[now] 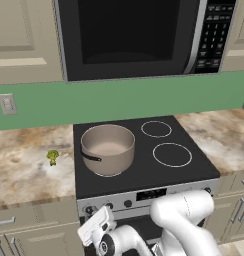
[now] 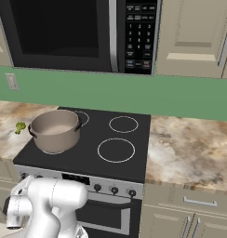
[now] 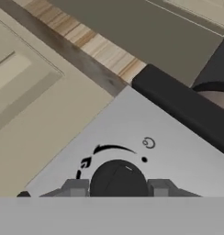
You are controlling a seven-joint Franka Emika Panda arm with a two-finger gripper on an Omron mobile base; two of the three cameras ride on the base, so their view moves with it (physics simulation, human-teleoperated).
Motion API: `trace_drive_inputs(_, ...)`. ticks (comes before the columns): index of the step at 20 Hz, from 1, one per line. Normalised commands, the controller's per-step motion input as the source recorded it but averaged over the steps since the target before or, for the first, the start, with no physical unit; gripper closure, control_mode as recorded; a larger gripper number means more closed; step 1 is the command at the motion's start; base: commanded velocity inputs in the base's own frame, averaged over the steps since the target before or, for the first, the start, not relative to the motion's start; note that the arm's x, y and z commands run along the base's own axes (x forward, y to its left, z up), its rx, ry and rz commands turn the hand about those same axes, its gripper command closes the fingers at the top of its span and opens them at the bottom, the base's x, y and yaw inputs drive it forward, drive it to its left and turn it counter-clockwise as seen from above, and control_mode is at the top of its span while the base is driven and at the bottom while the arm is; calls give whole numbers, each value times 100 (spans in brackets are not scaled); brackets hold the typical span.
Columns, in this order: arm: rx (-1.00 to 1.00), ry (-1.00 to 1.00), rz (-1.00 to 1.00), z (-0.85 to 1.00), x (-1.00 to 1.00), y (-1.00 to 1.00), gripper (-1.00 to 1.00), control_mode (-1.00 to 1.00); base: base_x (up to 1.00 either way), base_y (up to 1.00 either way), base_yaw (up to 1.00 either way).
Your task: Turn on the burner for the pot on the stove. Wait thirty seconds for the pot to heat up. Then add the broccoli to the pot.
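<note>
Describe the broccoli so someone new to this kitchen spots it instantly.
Start at the black stove under the microwave. On its front-left burner sits the beige pot. On the marbled counter just left of it stands the broccoli: a tiny green floret with a pale stem, the only green item there.

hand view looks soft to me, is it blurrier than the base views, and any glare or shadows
Hand view: close and soft, the knob and panel markings slightly fuzzy, no glare. Left base view: sharper, flat even light, faint shadow under the pot, none evident by the broccoli. Right base view: likewise even, stove glass without reflections.
</note>
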Motion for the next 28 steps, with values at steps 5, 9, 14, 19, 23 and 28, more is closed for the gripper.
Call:
trace_drive_inputs(5,-11,-4,40,0,0,1,100,-100,0,0,0)
trace_drive_inputs(9,-6,-4,40,0,0,0,100,-100,0,0,0)
trace_drive_inputs(14,-2,-1,40,9,-1,-2,100,-100,0,0,0)
trace_drive_inputs(19,0,0,-4,77,-81,-27,100,-100,0,0,0)
trace_drive_inputs(23,1,0,-9,79,-95,-52,100,-100,0,0,0)
trace_drive_inputs(28,0,-3,-1,7,-10,-4,100,-100,0,0,0)
